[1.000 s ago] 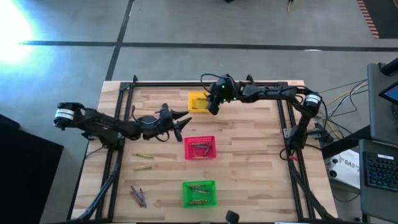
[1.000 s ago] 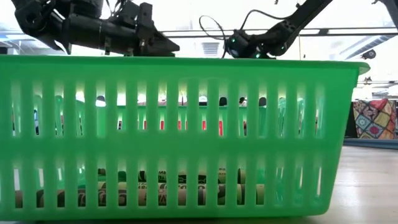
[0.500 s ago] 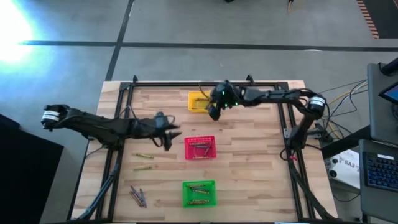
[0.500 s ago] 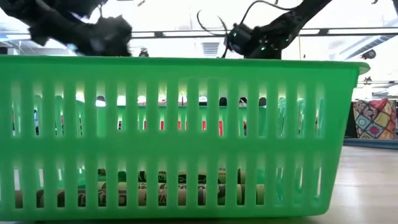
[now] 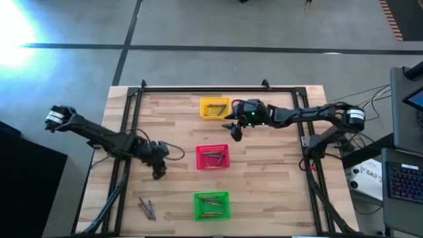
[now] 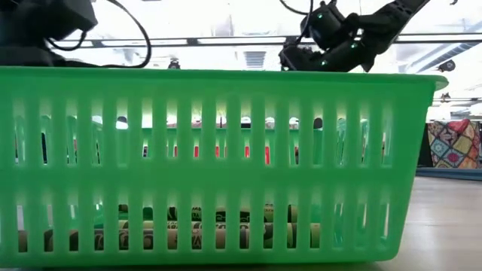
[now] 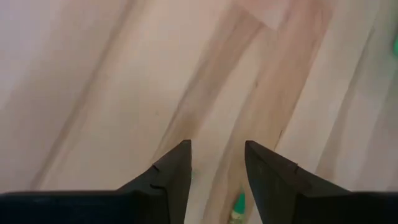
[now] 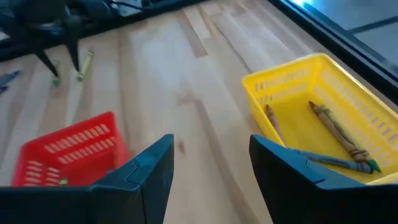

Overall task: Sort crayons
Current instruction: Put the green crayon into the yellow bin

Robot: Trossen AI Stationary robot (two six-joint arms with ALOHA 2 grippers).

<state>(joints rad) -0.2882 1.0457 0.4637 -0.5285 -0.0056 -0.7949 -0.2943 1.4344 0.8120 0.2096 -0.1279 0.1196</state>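
The left gripper (image 5: 158, 173) points down at the wooden table (image 5: 264, 192), low over the spot left of the red basket (image 5: 213, 157). Its fingers (image 7: 171, 177) are spread apart with nothing between them, and a crayon with a green tip (image 7: 236, 208) lies just under them. The right gripper (image 5: 235, 130) is open and empty too, hanging between the yellow basket (image 5: 214, 107) and the red basket. Crayons (image 8: 333, 127) lie in the yellow basket, more in the red one and in the green basket (image 5: 211, 205). Loose crayons (image 5: 147, 208) lie near the table's front left corner.
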